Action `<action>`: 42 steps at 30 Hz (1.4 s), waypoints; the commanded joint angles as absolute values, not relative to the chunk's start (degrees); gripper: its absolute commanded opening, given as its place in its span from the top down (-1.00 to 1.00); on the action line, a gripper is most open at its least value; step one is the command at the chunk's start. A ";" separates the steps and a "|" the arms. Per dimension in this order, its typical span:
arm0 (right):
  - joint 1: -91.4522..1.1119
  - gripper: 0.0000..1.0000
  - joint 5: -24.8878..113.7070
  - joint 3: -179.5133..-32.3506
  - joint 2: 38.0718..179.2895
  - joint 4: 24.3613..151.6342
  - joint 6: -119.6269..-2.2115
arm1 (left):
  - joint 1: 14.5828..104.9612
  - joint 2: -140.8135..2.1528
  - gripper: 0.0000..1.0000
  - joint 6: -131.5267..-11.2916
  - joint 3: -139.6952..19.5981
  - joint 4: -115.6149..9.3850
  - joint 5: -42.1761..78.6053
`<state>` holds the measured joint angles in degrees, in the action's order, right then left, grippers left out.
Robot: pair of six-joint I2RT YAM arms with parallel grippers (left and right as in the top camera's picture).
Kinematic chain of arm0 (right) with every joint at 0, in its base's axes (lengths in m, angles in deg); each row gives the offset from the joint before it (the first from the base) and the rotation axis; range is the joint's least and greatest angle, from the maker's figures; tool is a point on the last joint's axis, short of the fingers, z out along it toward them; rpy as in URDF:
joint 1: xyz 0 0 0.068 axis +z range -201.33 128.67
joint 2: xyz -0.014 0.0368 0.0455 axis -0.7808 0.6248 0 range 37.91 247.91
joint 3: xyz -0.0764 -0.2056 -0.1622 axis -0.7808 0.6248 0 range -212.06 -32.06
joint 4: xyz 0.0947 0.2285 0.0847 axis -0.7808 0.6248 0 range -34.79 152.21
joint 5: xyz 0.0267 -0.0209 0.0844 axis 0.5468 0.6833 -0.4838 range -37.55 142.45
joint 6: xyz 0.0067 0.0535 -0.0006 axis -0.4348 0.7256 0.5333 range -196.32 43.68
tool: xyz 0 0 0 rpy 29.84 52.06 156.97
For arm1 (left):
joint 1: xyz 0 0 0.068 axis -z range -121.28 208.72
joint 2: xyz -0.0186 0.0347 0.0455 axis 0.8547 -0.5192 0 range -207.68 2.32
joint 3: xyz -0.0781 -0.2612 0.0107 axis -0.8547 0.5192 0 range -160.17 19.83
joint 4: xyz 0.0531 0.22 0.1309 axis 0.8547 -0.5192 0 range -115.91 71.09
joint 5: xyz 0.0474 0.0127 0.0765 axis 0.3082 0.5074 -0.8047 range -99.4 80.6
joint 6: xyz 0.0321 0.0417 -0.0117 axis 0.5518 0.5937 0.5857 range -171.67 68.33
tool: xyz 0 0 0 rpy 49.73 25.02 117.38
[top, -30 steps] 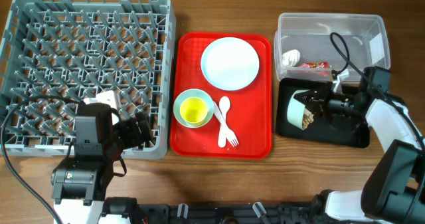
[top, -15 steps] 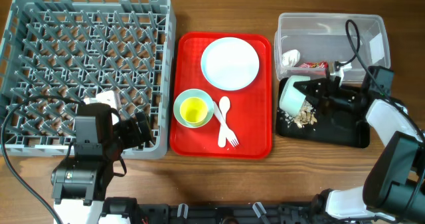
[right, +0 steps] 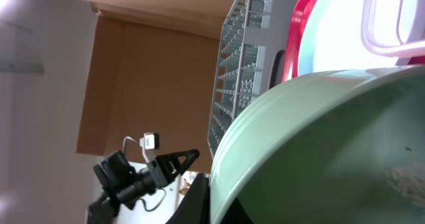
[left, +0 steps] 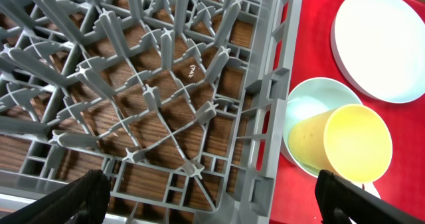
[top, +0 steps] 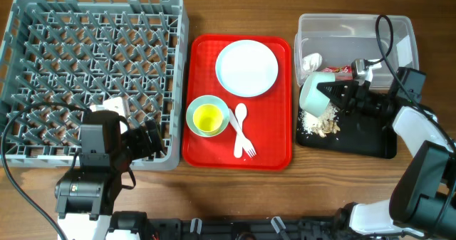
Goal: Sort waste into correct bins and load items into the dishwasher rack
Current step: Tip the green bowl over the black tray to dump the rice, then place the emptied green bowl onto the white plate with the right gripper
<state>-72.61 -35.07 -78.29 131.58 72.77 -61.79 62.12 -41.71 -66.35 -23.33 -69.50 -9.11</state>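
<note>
Wooden table point(top: 320, 190), overhead view: I used the red serving tray point(top: 199, 147) as my marker. On it lay the plate point(top: 246, 68), a teal bowl point(top: 194, 106) with the yellow cup point(top: 208, 117) inside, and the spoon point(top: 240, 117) and fork point(top: 246, 146). Left of the tray stood the dishwasher rack point(top: 92, 62). Right of it sat the clear tub point(top: 356, 26) by its far half and the black tray point(top: 363, 137) by its near half. Over the black tray's end nearest the red tray, my right gripper point(top: 342, 96) was pinched on the rim of the tipped bowl point(top: 313, 94), with food scraps point(top: 320, 126) heaped below. My left gripper point(top: 146, 140) hung spread wide and empty at the rack's corner nearest the tray.

Left wrist view: rack pegs filled the frame between the parted fingertips. The bowl and cup sat on the red tray at right.

Right wrist view: the tipped bowl's pale green wall crowded the lens, with the red tray and rack beyond. I could not make out the fingers.

I judged the bowl light, stiff and smooth-walled, so likely to slip or swing in a thin rim pinch. The rim looked like the only workable hold. The scraps looked dry and loose.
</note>
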 commanded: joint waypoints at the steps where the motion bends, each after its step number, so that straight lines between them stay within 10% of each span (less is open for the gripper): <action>1: -72.79 0.92 -35.97 -78.21 132.32 72.36 -67.39 | 62.36 -41.74 -1.00 -65.85 -24.44 -69.34 -8.63; 20: -72.81 0.91 -40.23 -78.21 132.32 72.32 -82.82 | 62.36 -41.74 -1.00 -65.85 -24.44 -69.34 -8.63; 23: -72.72 0.92 -22.46 -78.21 132.32 74.17 -69.57 | 62.36 -41.74 -1.00 -65.85 -24.44 -69.32 -8.63; 42: -57.64 0.91 11.92 -88.41 110.55 99.07 -80.68 | 62.36 -41.74 -1.00 -65.85 -24.44 -69.32 -8.63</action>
<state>-58.56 8.33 -87.93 110.57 98.59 -79.50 62.12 -41.71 -66.35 -23.35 -69.50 -9.11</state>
